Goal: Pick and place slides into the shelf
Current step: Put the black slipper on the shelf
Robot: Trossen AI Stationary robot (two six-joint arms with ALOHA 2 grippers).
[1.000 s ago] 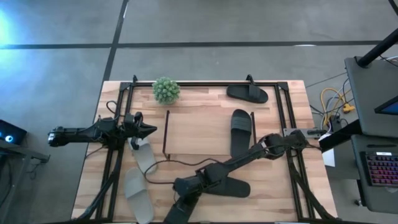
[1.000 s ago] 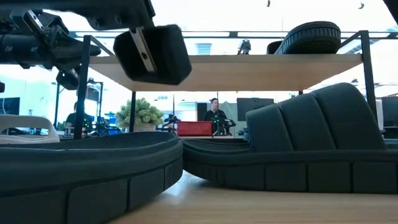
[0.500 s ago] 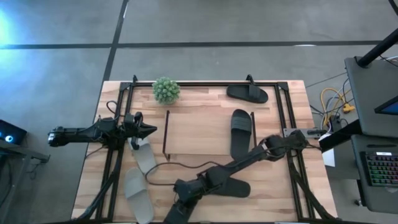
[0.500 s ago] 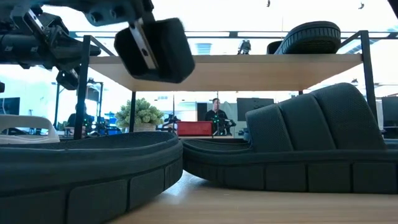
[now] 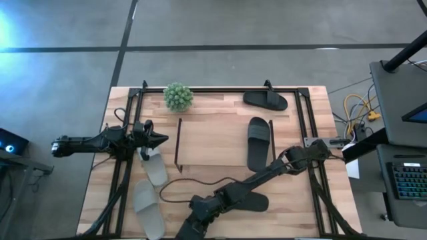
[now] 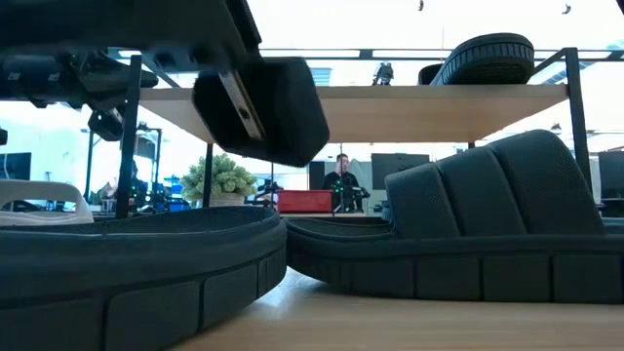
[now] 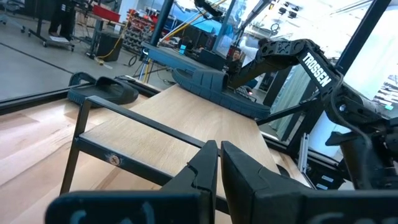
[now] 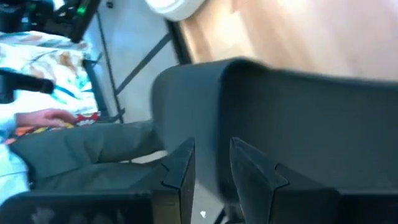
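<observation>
High view: we are holding a black slide [image 5: 250,201] in our right jaws [image 5: 200,208] near the desk's [image 5: 220,100] front edge, left jaws [image 5: 162,139] closed, plant [image 5: 178,97] at the rear edge.

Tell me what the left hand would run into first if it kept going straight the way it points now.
Most likely the shelf. The left hand, shut and empty, sits at the table's left side pointing across at the board's near edge, roughly level with it in the wrist view. Whether it would strike the edge or skim over the top is unclear.
</observation>
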